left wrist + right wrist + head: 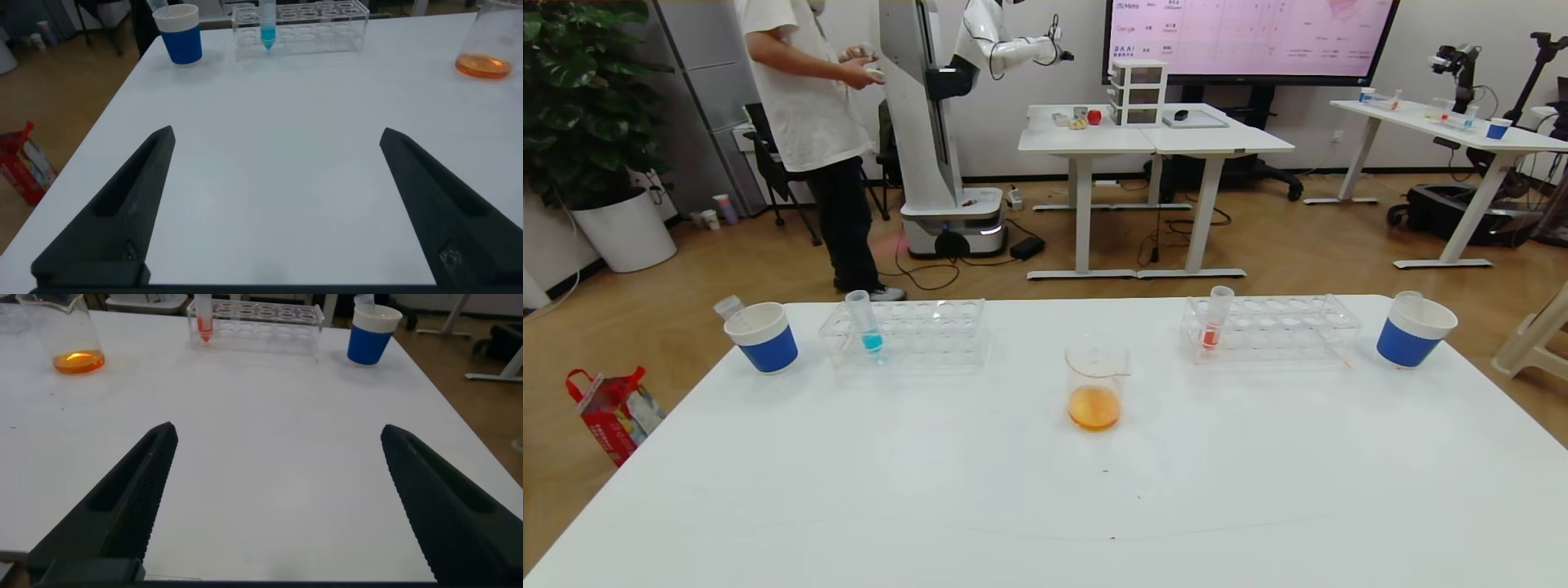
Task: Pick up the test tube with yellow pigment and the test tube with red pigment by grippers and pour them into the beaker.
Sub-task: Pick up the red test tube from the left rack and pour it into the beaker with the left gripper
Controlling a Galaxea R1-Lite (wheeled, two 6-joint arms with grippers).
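Two claws hang over the near part of the white table [1045, 506], each with its fingers spread wide and nothing between them. Ahead of the left claw [278, 204], off toward the middle, stands the beaker [1094, 386] with orange liquid in its bottom. Beyond the right claw [278, 498] a clear rack [1270, 327] holds the tube with red liquid [1214, 320] upright at its inner end. Farther from the left claw, another rack [907, 331] holds a tube with blue liquid [864, 322]. A blue-and-white cup [762, 336] stands beside that rack, another cup [1413, 329] beside the right one. No yellow tube can be made out.
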